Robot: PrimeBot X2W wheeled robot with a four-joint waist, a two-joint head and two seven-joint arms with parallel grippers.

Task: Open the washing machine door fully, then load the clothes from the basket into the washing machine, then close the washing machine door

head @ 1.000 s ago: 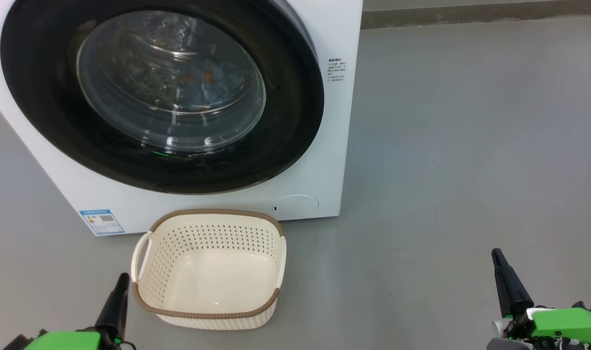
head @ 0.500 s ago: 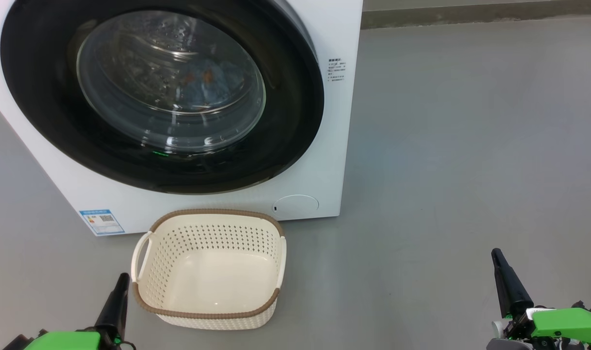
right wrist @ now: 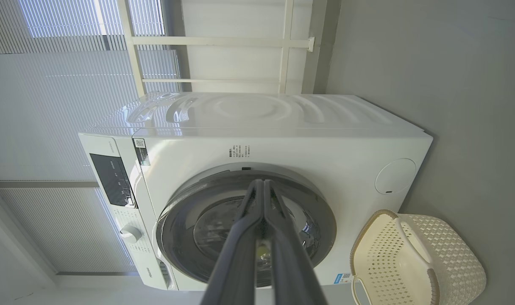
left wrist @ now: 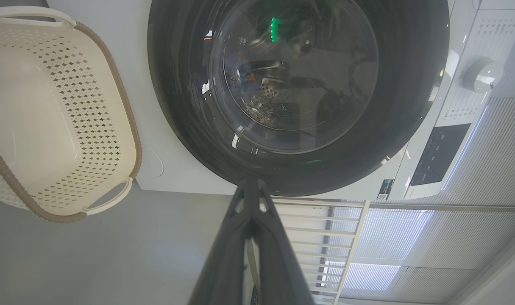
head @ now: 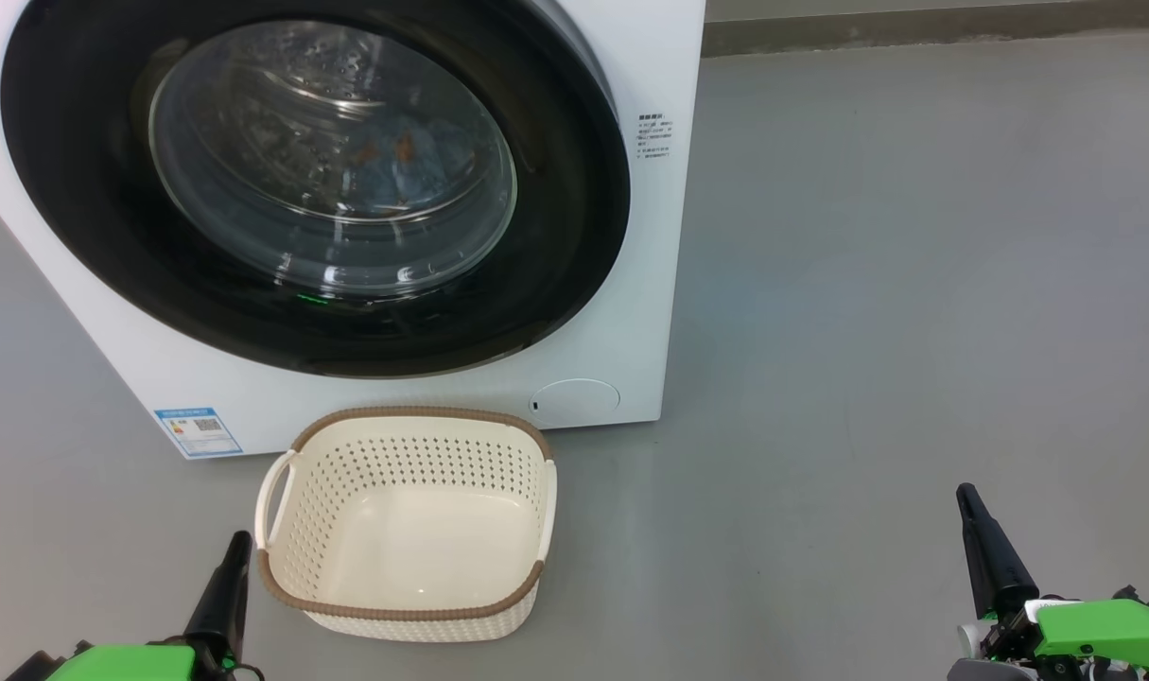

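Note:
The white washing machine (head: 631,312) stands at the upper left of the head view, and its black-rimmed door (head: 82,189) lies flush against the front. Through the glass, light-blue clothes (head: 404,161) with orange-brown print lie in the drum. On the floor in front sits the cream basket (head: 409,525) with nothing in it. My left gripper (head: 238,544) is shut just left of the basket's near corner. My right gripper (head: 964,497) is shut, far to the right over bare floor. The wrist views show the door (left wrist: 189,106) (right wrist: 176,220), the basket (left wrist: 58,114) (right wrist: 414,258) and shut grippers (left wrist: 251,183) (right wrist: 263,183).
Grey floor (head: 867,284) spreads wide to the right of the machine. A wall base (head: 914,28) runs along the far edge. A blue label (head: 198,430) and a round white cap (head: 574,402) sit low on the machine's front. The control panel and dial (left wrist: 482,74) show in the left wrist view.

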